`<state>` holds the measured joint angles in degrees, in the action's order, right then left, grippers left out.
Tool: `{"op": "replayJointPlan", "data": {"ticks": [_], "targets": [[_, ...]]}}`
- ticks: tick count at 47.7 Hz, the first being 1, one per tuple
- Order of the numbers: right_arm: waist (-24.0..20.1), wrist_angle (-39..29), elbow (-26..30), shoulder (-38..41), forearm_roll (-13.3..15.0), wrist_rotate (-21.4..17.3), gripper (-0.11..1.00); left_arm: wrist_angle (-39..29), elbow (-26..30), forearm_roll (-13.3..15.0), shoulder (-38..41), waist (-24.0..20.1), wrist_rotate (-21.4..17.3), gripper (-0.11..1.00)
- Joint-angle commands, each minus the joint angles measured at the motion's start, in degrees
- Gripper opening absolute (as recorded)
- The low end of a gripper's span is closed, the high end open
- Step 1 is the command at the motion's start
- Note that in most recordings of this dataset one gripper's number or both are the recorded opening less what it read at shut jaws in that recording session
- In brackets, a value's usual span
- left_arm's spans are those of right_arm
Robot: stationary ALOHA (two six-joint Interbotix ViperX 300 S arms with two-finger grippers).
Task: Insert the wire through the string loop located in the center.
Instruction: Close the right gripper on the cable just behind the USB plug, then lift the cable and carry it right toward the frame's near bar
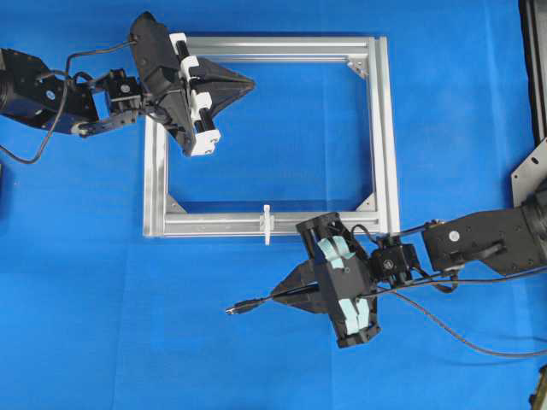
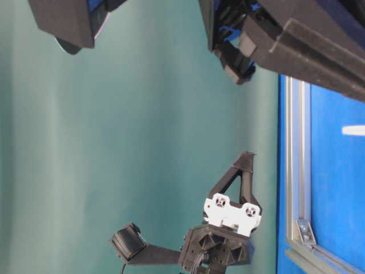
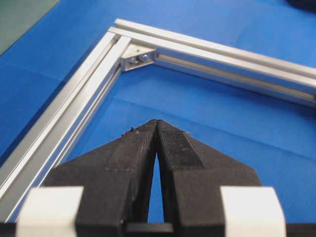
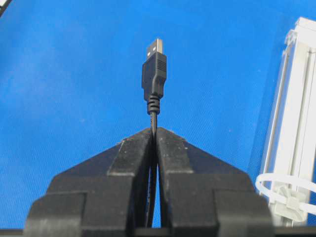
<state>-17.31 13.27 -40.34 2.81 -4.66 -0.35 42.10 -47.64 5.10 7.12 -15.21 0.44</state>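
Right gripper (image 1: 286, 295) clamped on the wire (image 1: 256, 303), plug pointing away along the frame (image 1: 385, 128) bar. String loop (image 1: 267, 224) sits on that bar, just beside and behind the plug tip. Left gripper (image 1: 248, 83) closed, empty, well apart.

- blue cloth (image 1: 256, 359) covers the whole work surface, fine woven texture, visible in the overhead and both wrist views
- silver aluminium frame (image 1: 386, 128), rectangular, lies flat on the cloth; four slotted bars
- corner brackets (image 3: 137, 58) inside the frame corners, small triangular plates with screws; one sits ahead of the left fingers, up and to the left
- frame's far bar runs across beyond the left fingers; a side bar runs along their left
- teal-green backdrop (image 2: 142, 142) fills most of the table-level view
- another frame bar stands at the right of the right fingers
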Motion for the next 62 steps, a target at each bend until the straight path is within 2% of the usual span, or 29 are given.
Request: {"op": "replayJointPlan", "data": {"ticks": [1, 43, 50, 62], "targets": [[-0.18, 0.26, 1.05, -1.41, 0.00, -0.09, -0.02, 0.26, 0.35, -0.26, -1.67, 0.18, 0.09, 0.00], [-0.18, 0.26, 0.53, -1.67, -0.09, -0.09, -0.02, 0.26, 0.18, -0.18, -1.76, 0.18, 0.09, 0.00], [-0.18, 0.26, -1.67, -3.08, -0.18, -0.09, -0.02, 0.26, 0.18, -0.18, -1.76, 0.18, 0.09, 0.00], [-0.18, 0.26, -9.40, -9.23, -1.23, -0.18, -0.02, 0.26, 0.18, -0.26, -1.76, 0.18, 0.09, 0.00]]}}
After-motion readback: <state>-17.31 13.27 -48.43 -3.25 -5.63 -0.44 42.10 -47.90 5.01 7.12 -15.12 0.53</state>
